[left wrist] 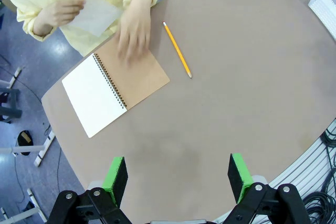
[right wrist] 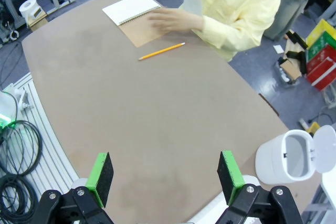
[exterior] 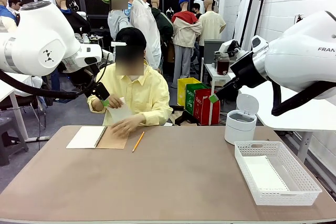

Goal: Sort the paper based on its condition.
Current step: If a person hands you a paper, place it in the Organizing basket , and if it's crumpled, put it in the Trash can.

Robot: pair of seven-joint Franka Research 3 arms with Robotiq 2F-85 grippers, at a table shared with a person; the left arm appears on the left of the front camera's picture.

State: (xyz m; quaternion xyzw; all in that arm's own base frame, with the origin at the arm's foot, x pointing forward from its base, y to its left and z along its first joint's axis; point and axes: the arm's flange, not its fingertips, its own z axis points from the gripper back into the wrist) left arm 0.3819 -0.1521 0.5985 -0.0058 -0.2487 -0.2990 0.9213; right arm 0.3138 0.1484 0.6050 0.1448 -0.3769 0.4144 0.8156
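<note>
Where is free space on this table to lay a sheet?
Free: the table middle and near edge, between pencil and white basket. Crowded: far left, with notebook and the person's hand; right side, with bin and basket.

Left gripper (left wrist: 178,179): bare table (left wrist: 247,108) between fingers, free. Ahead: notebook (left wrist: 142,74), pencil (left wrist: 177,50), person's hand (left wrist: 134,32). Right gripper (right wrist: 165,177): table beneath free, bin (right wrist: 286,158) off one side.

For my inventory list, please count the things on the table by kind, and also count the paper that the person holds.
Notebook: 1
Pencil: 1
Basket: 1
Bin with lid: 1
Sheet of paper: 1
Total: 5
</note>
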